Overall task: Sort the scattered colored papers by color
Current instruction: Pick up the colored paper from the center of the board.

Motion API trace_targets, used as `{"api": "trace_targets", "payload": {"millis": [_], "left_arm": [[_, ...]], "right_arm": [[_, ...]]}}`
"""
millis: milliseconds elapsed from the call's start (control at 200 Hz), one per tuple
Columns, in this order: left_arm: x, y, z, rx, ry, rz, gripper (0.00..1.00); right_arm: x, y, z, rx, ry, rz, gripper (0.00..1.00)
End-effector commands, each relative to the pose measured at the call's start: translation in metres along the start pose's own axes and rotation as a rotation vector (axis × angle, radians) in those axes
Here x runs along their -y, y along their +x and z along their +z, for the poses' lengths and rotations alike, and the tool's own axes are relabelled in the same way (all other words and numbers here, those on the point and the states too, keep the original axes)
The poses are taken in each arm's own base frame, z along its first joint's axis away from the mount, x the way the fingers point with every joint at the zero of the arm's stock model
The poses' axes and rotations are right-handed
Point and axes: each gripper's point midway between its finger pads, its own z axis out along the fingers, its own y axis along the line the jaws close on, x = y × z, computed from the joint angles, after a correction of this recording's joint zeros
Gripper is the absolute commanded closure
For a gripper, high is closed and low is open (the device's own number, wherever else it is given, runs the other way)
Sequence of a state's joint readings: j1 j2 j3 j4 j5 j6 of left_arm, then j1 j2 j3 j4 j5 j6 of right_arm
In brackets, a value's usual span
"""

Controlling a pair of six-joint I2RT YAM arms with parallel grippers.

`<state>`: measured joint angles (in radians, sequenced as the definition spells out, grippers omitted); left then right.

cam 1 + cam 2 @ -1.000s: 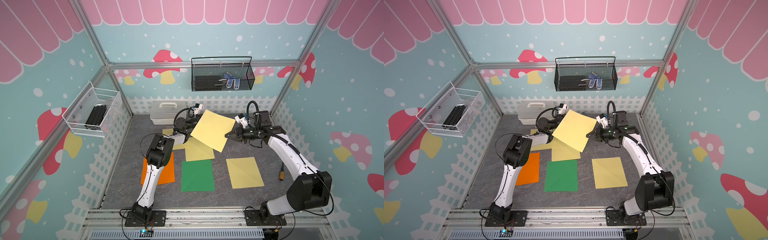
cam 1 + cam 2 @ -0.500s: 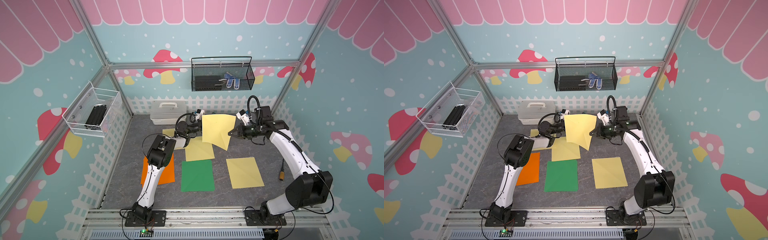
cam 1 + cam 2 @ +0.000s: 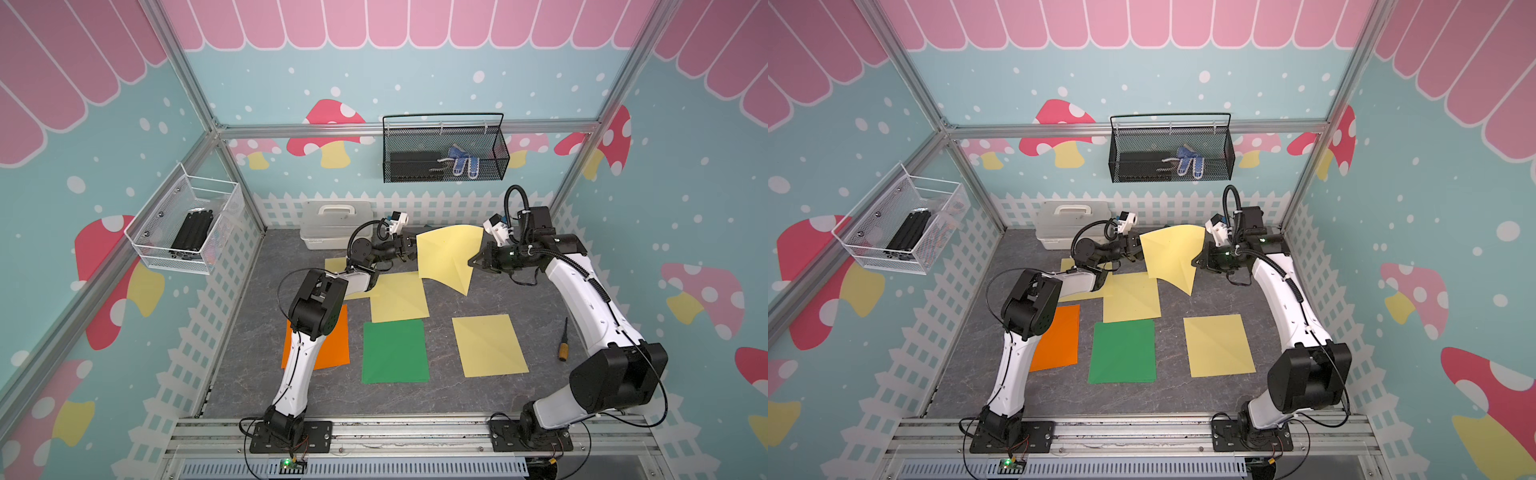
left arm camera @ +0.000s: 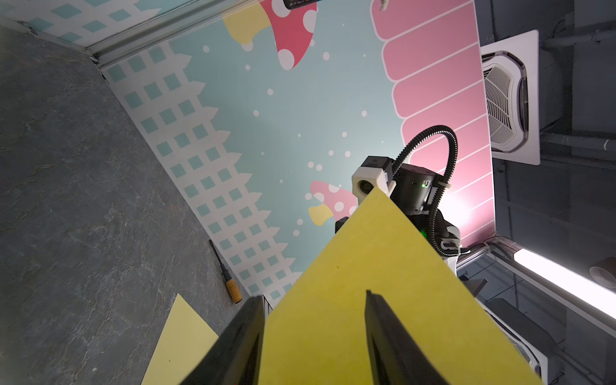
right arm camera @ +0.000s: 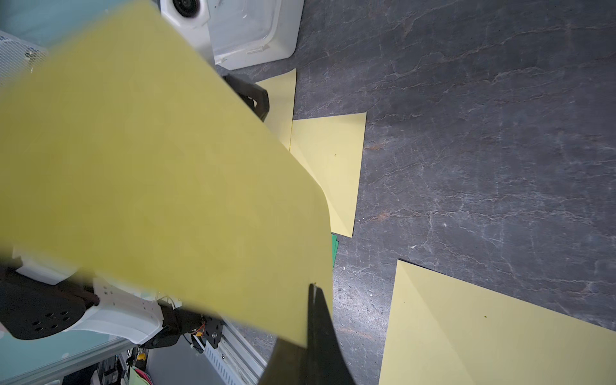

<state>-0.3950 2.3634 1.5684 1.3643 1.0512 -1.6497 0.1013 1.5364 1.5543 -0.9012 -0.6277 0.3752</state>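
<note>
Right hand is pressed together on one edge of a pale yellow sheet, which hangs raised above the table toward the back wall. Left hand sits at the opposite edge, fingers spread, with the paper passing between them unclamped. Flat on the table lie a second yellow sheet, a third yellow sheet, a green sheet and an orange sheet partly under the left arm.
</note>
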Motion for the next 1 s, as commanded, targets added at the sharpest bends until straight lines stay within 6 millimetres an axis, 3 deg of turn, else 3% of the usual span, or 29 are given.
{"api": "trace_targets", "payload": {"millis": [0,430,801,996], "left_arm": [[0.023,0.002,0.002,-0.015,0.037,0.054,0.48],[0.022,-0.002,-0.001,0.006,0.033,0.057,0.47],[0.031,-0.013,0.004,0.014,0.058,0.075,0.47],[0.027,-0.014,0.005,0.031,0.057,0.061,0.49]], "right_arm": [[-0.002,-0.008,-0.002,0.01,-0.009,-0.025,0.98],[-0.008,-0.019,-0.008,0.059,-0.107,0.021,0.97],[-0.038,-0.022,-0.025,0.112,-0.332,0.06,0.97],[-0.032,-0.02,-0.02,0.105,-0.312,0.055,0.94]]}}
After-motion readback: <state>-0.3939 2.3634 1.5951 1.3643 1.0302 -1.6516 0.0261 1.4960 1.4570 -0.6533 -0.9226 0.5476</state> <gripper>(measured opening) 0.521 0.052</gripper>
